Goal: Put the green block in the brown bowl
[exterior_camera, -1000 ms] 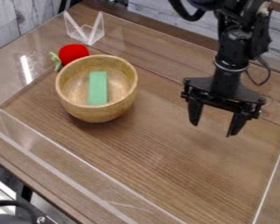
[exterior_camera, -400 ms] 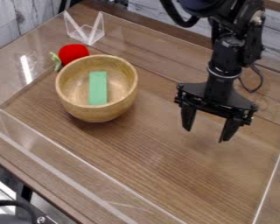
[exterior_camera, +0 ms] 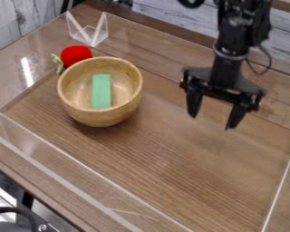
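Block (exterior_camera: 101, 90) lying inside the bowl (exterior_camera: 101, 93), probably set there as the task asked. Hand (exterior_camera: 217, 118) spread wide, well apart at the right, seemingly with 0 steps left.

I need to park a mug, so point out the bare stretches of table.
Bare wood runs from the round light-brown wooden bowl rightward to beneath the black gripper, and on toward the camera. Crowded: the upper left, where the bowl, holding the light green block, nearly meets the red round toy fruit.
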You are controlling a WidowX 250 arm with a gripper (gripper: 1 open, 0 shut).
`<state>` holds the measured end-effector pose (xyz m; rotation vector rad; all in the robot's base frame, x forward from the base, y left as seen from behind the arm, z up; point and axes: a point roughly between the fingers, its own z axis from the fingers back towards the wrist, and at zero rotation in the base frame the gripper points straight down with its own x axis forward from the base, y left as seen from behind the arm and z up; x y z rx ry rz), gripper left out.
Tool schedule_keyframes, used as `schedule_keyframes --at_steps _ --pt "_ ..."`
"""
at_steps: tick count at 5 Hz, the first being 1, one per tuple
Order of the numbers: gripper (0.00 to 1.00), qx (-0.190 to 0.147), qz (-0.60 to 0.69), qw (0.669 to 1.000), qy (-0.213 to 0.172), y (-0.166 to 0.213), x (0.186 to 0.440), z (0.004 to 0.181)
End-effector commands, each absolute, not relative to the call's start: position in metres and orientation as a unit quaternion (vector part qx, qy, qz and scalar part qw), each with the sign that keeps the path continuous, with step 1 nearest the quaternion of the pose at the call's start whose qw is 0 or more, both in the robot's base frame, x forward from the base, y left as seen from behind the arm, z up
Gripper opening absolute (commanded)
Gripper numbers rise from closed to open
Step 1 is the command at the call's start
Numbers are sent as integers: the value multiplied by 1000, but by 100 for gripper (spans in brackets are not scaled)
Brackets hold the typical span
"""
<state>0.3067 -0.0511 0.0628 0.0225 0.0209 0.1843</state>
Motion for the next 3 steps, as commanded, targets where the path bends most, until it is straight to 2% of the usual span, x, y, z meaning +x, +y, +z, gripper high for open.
schedule_keyframes --at_steps 1,3 --pt "100 -10 135 990 -31 -38 315 83" --pt "100 -7 174 985 -16 -41 311 72"
